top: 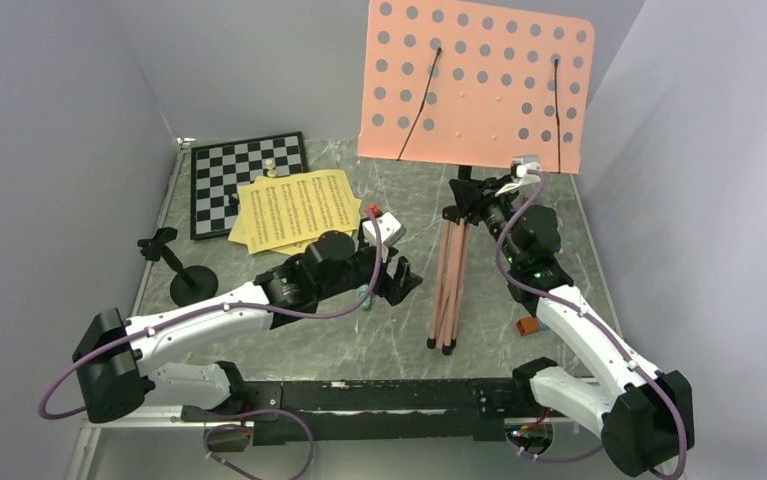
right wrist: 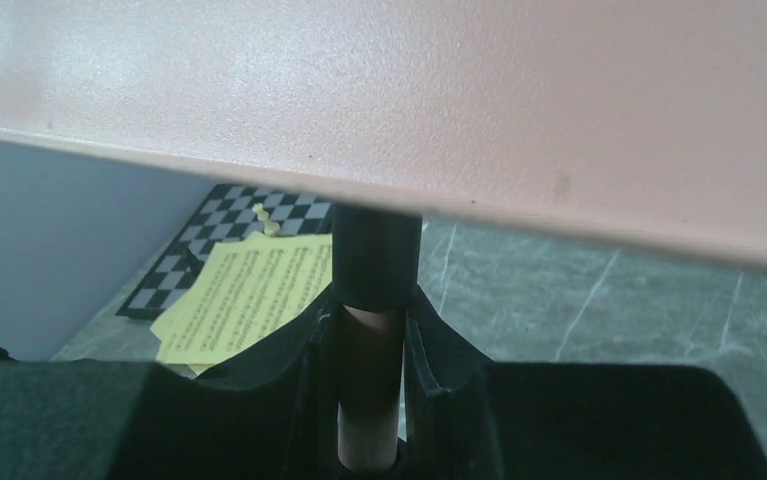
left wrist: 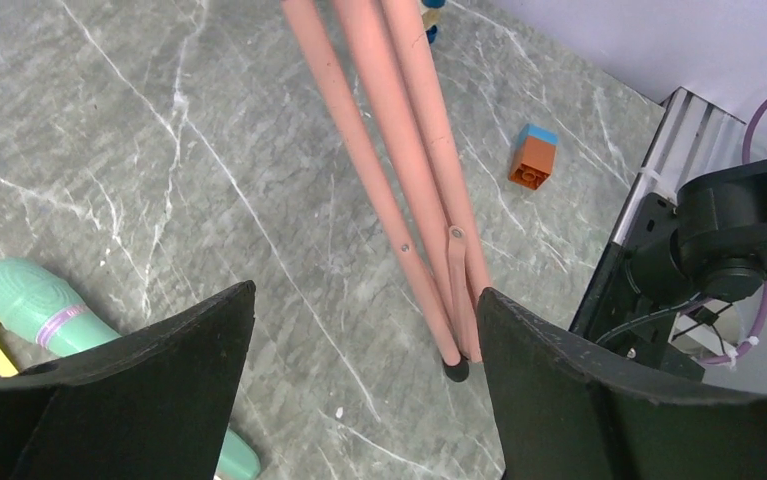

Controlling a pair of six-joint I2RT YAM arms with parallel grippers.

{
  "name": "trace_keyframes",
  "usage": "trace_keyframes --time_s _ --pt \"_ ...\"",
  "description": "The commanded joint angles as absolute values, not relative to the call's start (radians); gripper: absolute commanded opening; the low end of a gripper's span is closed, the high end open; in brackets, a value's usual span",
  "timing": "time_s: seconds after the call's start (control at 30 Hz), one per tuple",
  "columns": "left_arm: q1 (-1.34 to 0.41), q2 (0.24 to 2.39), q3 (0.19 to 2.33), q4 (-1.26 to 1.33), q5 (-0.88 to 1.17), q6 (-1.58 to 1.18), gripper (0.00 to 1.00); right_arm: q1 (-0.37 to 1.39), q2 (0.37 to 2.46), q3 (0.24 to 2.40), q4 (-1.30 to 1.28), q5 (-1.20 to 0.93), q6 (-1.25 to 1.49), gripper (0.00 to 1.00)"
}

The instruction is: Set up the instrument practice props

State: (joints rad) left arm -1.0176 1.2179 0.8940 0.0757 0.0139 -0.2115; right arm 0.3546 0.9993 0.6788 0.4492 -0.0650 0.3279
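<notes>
And here's the setting: a robot lab test cell. Plain pale partition walls (top: pixel 49 120) box in a grey marble-look worktop (top: pixel 379 335). The left arm (top: pixel 189 322) and right arm (top: pixel 584 335) are bolted to a black rail (top: pixel 359 395) at its near edge (purple cable (top: pixel 43 405) looping loose). The chessboard (top: pixel 224 175), yellow sheet-music pages (top: pixel 299 205) and pink music stand (top: pixel 474 85) sit there as staged props.
</notes>
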Motion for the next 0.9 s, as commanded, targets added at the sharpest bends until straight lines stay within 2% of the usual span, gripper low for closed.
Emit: trace_keyframes --time_s 0.0,0.43,0.87 --pt "-1.019 1.233 0.882 0.164 0.035 -0.185 0.86 0.351 0.889 0.781 0.922 -0.082 0.305 0.0" --pt "-1.02 1.295 0.803 0.402 0.103 -0.09 0.85 0.351 0.789 0.782 0.97 -0.174 0.352 0.0" --pt "-1.02 1.383 0.795 0.489 0.081 -0.012 0.84 0.351 0.698 0.772 0.881 -0.272 0.332 0.0"
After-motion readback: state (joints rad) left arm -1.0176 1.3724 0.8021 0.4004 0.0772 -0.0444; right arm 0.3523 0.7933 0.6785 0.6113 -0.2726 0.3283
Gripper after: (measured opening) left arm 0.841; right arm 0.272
